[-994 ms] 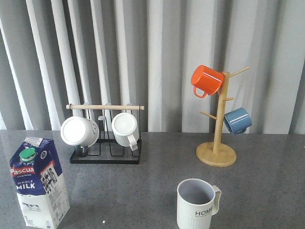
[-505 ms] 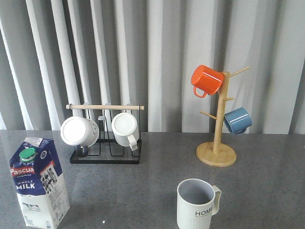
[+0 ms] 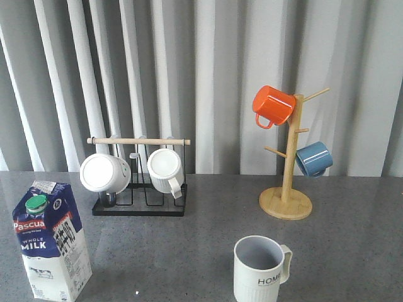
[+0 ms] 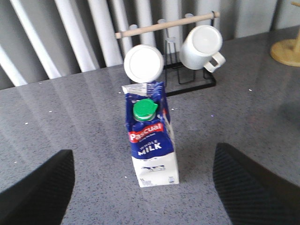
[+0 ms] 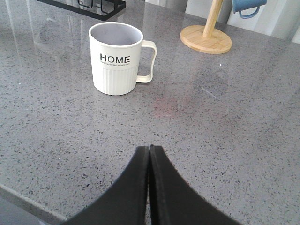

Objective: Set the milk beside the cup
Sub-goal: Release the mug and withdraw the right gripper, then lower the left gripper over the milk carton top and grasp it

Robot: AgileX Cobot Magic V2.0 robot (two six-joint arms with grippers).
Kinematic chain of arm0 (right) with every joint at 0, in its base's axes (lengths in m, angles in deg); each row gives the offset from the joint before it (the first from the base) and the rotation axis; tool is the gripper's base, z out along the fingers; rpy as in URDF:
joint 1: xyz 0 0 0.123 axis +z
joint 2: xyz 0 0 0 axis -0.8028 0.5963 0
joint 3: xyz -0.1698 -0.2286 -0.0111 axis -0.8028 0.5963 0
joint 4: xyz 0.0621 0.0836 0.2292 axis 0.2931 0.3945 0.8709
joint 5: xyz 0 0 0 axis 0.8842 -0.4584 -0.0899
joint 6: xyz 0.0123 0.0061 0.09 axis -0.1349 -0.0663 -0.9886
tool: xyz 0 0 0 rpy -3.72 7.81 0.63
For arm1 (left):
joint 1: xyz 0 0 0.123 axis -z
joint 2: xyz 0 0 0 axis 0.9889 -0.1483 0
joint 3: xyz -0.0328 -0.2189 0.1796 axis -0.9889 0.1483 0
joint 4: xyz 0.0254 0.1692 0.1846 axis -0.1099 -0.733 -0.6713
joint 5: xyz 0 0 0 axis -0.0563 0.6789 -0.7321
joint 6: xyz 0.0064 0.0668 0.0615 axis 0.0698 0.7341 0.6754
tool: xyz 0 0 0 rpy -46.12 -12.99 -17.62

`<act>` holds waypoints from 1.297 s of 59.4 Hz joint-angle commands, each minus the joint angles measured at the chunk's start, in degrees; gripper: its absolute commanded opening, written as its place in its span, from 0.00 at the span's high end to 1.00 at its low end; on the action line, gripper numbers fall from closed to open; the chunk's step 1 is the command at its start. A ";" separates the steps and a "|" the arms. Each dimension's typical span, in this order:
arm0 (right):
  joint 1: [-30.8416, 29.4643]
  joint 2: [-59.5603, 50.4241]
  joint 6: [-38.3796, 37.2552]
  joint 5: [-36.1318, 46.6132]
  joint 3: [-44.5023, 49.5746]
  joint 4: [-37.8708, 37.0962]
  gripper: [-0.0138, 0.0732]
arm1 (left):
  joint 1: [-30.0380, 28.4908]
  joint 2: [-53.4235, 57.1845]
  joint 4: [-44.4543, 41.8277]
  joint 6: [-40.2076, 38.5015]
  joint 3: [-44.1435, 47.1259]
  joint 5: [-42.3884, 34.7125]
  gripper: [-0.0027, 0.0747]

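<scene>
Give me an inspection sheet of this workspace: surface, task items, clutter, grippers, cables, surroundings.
Surface: grey speckled table, no spills seen.
Task items: milk carton upright at front left, green cap on; HOME cup upright at front right, nothing seen inside, well apart from the carton.
Clutter: black rack with two white mugs set on it below its wooden bar; wooden mug tree carrying an orange mug and a blue mug.
Grippers: left gripper open, fingers spread wide, facing the carton; right gripper shut, holding nothing, facing the cup.
Cables: nothing seen.
Surroundings: grey pleated curtain behind the table.
</scene>
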 commanded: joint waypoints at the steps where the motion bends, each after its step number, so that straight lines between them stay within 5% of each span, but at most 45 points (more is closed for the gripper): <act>1: -0.20 0.45 -0.06 4.25 -1.52 -0.12 0.85 | 0.28 -0.17 4.84 2.80 -2.31 -2.75 0.22; 30: -0.20 0.45 -0.06 2.59 -1.52 0.59 0.85 | 0.28 -1.88 8.69 -0.46 -2.67 -7.73 0.22; 77: -0.20 0.45 -0.12 -3.35 -1.52 0.98 0.85 | 0.28 -32.68 9.69 2.12 -23.00 -2.28 0.22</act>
